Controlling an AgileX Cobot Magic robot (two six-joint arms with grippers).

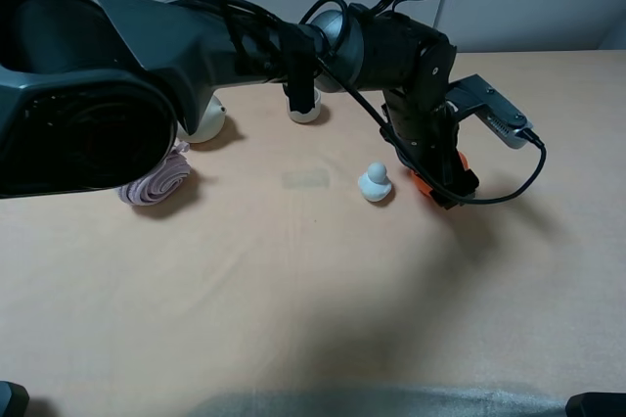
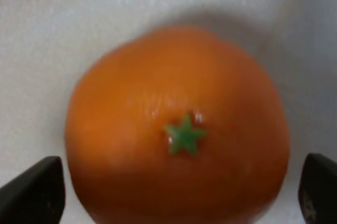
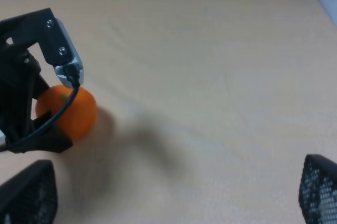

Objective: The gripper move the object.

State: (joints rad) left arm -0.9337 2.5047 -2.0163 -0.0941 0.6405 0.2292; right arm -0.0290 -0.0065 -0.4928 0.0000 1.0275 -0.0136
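The near stretch of the beige table (image 1: 293, 319) is bare under the arm's shadow. The right gripper (image 3: 171, 192) hangs over the side toward the right edge. Its mesh-faced fingers (image 3: 26, 195) are spread wide with nothing between them, and it is well apart from the fruit.

In the middle band, a pink coiled cord or cloth (image 1: 155, 184) lies toward the left edge. A small pale duck figure (image 1: 375, 182) sits near the centre. Just beside the duck, toward the right edge, is the orange (image 1: 419, 182), resting on the table and mostly hidden from above by the left gripper (image 1: 440, 187).

The left arm reaches across from the left edge and points down over the orange. A grey camera box (image 1: 489, 109) and a looping black cable (image 1: 518, 177) hang off its wrist.

In the left wrist view the orange (image 2: 179, 129) fills the space directly below the left gripper (image 2: 176, 195), with its green star stem (image 2: 184, 135) facing up at the camera. The jaws are parted and straddle the fruit. One black finger (image 2: 34, 192) stands on each side, and a sliver of table shows between finger and peel, so they are not gripping. The fruit is round and has no long axis to line up with. What matters is that it sits centred between the fingers, so the next move is likely a plain close. The left arm is clearly the nearer one.

Toward the far edge, two white objects (image 1: 305, 111) (image 1: 207, 123) show partly behind the arm. I cannot tell what they are.
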